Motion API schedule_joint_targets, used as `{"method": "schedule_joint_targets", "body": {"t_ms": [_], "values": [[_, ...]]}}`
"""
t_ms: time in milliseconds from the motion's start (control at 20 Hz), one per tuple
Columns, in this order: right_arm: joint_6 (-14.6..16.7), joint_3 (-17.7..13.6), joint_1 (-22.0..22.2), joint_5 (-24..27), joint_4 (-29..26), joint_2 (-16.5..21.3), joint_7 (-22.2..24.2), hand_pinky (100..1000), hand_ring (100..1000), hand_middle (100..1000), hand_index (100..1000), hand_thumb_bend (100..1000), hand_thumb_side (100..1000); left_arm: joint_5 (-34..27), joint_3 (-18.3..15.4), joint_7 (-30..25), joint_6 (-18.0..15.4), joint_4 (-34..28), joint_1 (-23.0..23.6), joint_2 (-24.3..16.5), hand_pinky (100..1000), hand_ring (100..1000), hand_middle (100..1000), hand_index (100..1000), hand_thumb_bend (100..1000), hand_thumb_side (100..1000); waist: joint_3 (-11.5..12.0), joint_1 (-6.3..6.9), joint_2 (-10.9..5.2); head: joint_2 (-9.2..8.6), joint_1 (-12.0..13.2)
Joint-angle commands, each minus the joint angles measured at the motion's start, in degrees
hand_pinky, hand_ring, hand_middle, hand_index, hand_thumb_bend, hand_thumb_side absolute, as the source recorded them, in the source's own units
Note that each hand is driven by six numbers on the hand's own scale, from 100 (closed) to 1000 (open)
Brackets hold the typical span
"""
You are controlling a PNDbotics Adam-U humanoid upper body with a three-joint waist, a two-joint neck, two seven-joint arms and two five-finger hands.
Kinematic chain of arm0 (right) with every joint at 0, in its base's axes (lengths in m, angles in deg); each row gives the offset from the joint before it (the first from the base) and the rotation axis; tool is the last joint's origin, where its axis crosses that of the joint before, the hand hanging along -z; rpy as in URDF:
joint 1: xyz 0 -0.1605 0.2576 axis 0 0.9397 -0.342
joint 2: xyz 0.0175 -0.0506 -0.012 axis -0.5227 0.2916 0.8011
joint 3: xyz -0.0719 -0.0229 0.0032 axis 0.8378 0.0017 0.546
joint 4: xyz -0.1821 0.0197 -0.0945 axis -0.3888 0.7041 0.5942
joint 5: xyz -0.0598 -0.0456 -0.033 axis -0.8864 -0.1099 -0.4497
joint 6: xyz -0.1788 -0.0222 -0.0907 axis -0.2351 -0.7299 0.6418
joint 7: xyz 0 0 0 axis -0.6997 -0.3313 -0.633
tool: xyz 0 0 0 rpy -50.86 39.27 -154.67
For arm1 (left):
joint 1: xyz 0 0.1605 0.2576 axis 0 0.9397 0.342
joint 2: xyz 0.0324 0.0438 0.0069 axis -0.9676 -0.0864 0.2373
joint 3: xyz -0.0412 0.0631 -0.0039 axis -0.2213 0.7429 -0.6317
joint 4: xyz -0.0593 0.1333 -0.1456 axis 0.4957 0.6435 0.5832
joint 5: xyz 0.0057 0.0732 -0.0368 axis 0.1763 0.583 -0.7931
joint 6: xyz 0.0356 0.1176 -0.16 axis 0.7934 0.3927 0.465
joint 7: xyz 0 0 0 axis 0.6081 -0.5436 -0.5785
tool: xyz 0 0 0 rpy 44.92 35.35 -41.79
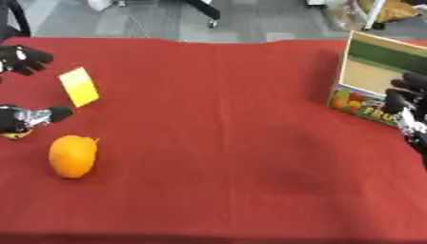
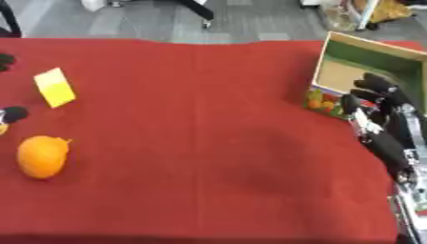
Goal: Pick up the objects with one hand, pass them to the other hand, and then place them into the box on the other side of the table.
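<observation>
Orange fruit (image 1: 73, 156): nearest thing to me, lying on the red worktop (image 1: 225, 143) at the left, untouched. I count it as not yet picked up.

Left hand (image 1: 23, 118): at the left edge just beyond the fruit, apart from it. A dark thumb or finger tip sticks out toward the yellow block, and something small and yellow shows under the hand; I cannot tell what it is. A second dark part (image 1: 23, 59) sits further up the same edge. My fingers here are apart.

Yellow block (image 1: 79, 86): a thick yellow piece between those two dark parts, tilted. It lies on the cloth.

Right hand (image 2: 375, 102): at the right side, just in front of the box, fingers curled but holding nothing that I can see.

Box (image 2: 371, 52): far right, open, fruit printed on its near wall. The part of the floor I can see looks bare, but my hand hides some of it.

Progress: I judge the fruit and the block are both left to lift, hand across and drop in.

In the way: nothing but the fruit and the block lies on the cloth between the hands. Beyond the worktop is grey floor with chair legs, clear of my work.
</observation>
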Motion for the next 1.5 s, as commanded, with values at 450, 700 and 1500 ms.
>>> {"method": "schedule_joint_targets", "body": {"t_ms": [450, 700, 1500], "values": [[-0.04, -0.13, 0.01, -0.06, -0.3, 1.23, 0.7, 685, 813, 766, 864, 398, 457, 2.63, 6.85, -15.92, -0.32, 6.05, -5.23, -5.26, 800, 771, 758, 848, 591, 400, -0.87, 0.93, -1.6, 0.32, 0.76], [-0.04, -0.03, 0.08, -0.04, -0.26, 1.15, 1.02, 688, 814, 766, 865, 393, 460, 5.47, 8.91, -17.56, -0.87, 9.32, -6.39, -3.15, 801, 774, 761, 850, 553, 368, -1.03, 0.86, -1.55, 0.32, 0.85], [-0.13, 0.04, 0.25, 0.27, -0.19, 0.97, 1.29, 687, 813, 765, 871, 390, 463, 12.13, 11.16, -21.57, -2.15, 12.34, -5.41, -1.31, 816, 778, 757, 843, 422, 266, -1.08, 0.8, -1.4, 0.32, 0.9]]}}
